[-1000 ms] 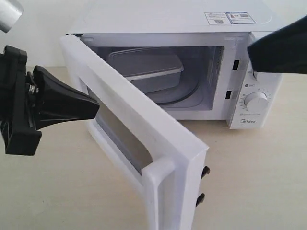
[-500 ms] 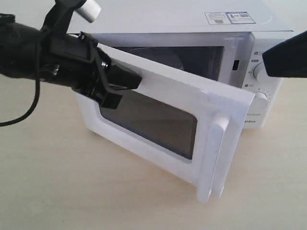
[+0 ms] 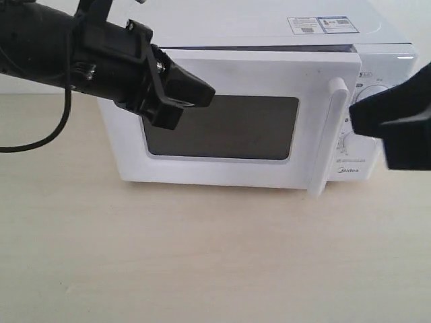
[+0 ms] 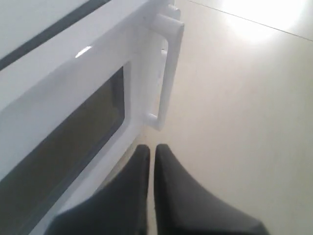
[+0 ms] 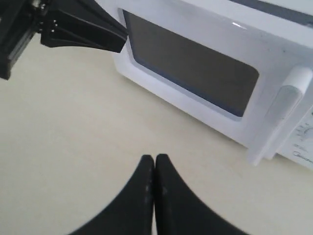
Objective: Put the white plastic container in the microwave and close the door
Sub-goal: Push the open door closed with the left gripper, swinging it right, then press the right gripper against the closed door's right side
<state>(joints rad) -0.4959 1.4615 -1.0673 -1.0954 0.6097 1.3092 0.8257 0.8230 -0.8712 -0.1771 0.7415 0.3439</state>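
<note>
White plastic container: we cannot see it; the dark window (image 3: 229, 128) shows nothing within. Microwave (image 3: 269, 27): stands on a pale table (image 3: 202, 269). Door (image 3: 269, 74): not yet shut, slightly ajar. Left gripper (image 3: 207, 94): fingers together, tip at the window's 10 o'clock, at the door face. Right gripper (image 3: 355, 122): fingers together, at 3 o'clock of the handle (image 3: 335, 134), before the control panel (image 3: 350, 168).

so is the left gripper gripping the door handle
No, the left gripper is shut, its tip by the door window, well apart from the handle.
</note>
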